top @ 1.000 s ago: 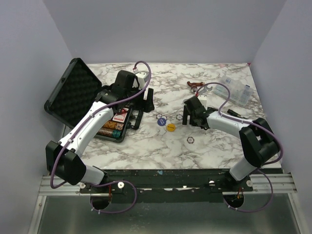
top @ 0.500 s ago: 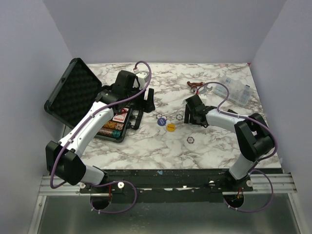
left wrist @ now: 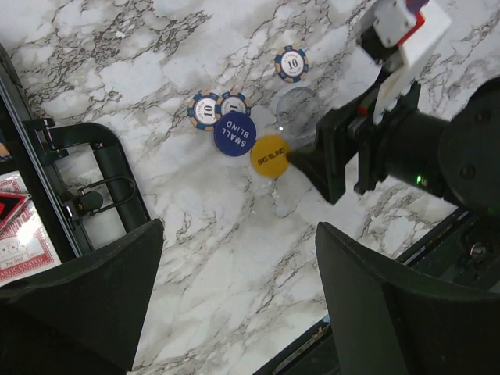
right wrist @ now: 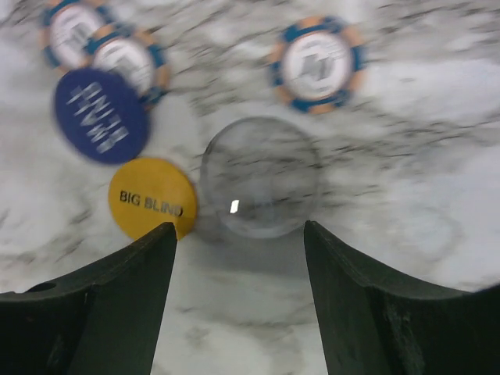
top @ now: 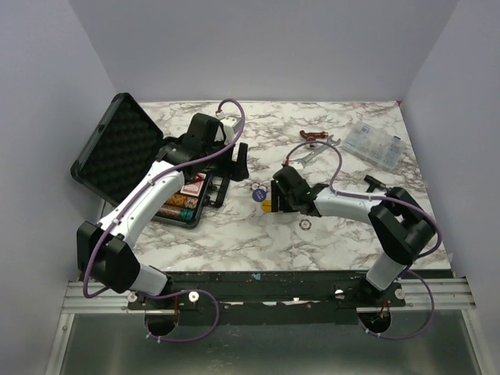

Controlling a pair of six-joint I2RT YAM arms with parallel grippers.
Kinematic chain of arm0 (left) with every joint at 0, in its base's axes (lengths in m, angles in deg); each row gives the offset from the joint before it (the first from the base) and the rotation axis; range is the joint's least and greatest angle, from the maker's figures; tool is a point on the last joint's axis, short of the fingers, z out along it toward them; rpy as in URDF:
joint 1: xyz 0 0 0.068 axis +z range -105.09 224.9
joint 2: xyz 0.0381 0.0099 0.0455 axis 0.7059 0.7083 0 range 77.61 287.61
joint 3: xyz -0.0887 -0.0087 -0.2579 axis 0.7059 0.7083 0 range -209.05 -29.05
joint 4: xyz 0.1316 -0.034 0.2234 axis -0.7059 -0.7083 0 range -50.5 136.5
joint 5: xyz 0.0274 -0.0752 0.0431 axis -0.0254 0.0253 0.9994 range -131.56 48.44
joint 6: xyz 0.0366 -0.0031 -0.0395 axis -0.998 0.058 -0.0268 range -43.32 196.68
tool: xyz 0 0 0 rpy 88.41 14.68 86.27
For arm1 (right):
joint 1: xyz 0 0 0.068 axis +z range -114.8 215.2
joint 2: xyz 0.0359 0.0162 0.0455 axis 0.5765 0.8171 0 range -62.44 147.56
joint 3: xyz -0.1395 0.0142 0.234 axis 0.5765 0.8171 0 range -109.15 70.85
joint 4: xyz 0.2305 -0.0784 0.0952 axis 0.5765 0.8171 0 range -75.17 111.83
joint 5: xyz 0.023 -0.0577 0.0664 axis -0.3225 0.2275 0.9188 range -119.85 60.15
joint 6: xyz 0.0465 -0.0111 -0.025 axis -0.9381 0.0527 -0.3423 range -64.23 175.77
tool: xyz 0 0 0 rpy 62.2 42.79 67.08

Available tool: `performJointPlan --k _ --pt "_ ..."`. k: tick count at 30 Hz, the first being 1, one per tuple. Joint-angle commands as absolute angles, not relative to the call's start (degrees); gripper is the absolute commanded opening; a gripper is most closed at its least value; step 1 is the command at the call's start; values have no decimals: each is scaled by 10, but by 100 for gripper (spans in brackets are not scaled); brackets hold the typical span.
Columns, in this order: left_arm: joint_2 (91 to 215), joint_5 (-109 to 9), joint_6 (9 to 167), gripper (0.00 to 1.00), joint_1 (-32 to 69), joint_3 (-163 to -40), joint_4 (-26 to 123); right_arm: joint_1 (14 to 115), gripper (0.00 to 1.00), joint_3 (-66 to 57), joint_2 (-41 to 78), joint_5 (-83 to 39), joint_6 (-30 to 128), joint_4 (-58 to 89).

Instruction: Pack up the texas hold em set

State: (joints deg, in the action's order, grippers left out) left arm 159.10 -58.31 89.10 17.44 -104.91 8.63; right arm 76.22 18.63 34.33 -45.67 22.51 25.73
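Risks nudging the yellow Big Blind disc (right wrist: 151, 197) just left of the clear disc (right wrist: 260, 177), or skidding that flat disc along the tabletop (top: 234, 226), right claw (right wrist: 238, 234) spread apart astride it, clamped on nothing. Around, from the left: open black briefcase (top: 117, 152) at the tabletop's edge, left claw (left wrist: 238, 289) apart and empty across the way back, blue disc (right wrist: 101, 116) and chips (right wrist: 316, 65) crowding close, wrench (top: 312, 150) and clear box (top: 375, 144) beyond.

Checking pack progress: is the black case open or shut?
Open. The black case has its foam-lined lid swung back to the left, with chips and a red deck exposed in its base.
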Motion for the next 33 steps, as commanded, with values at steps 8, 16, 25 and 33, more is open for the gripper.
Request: performJointPlan --k 8,16,25,33 --pt "1626 -596 891 78 171 -1051 85 814 83 261 229 -368 219 192" --pt "1694 -605 902 72 121 -1061 91 803 95 355 17 -631 143 254" --pt "1799 -561 887 72 57 -1114 99 798 100 408 -250 -738 131 330" --pt "1916 -496 937 73 25 -1229 56 797 100 440 -396 -730 146 354"
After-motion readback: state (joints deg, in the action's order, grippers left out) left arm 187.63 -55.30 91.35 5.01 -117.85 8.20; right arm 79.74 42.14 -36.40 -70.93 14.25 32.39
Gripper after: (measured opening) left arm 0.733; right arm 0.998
